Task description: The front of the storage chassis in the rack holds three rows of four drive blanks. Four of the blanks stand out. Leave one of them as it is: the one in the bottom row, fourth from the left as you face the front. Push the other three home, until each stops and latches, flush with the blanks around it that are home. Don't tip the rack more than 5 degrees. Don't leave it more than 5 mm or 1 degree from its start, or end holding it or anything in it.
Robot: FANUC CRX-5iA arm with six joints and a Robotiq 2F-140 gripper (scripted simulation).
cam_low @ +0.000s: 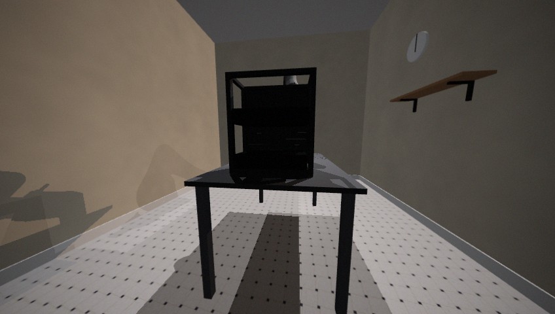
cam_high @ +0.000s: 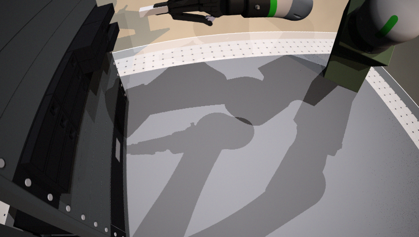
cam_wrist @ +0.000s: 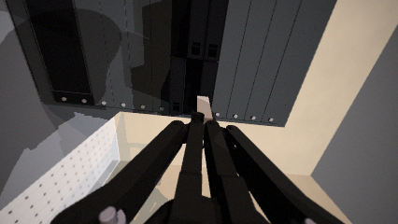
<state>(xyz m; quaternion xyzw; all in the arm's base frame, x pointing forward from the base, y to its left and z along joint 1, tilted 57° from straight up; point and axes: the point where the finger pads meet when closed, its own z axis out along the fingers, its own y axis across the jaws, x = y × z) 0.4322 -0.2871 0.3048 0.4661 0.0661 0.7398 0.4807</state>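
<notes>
The dark rack (cam_high: 59,111) fills the left of the top view, with the storage chassis front and its rows of drive blanks (cam_high: 62,117) seen at a steep angle. Some blanks near the far end (cam_high: 103,32) stand out from the front; which ones I cannot tell. In the wrist view the blanks (cam_wrist: 191,70) lie straight ahead of the fingers. My gripper (cam_high: 148,10) is shut and empty, and is held in the air a short way in front of the rack without touching it. Its closed fingertips (cam_wrist: 200,116) point at the chassis front.
The rack (cam_low: 272,124) stands on a black table (cam_low: 276,182), seen from behind in the exterior view. The arm's green base (cam_high: 353,56) sits at the table's right. A wooden shelf (cam_low: 444,85) and a clock (cam_low: 416,46) hang on the right wall.
</notes>
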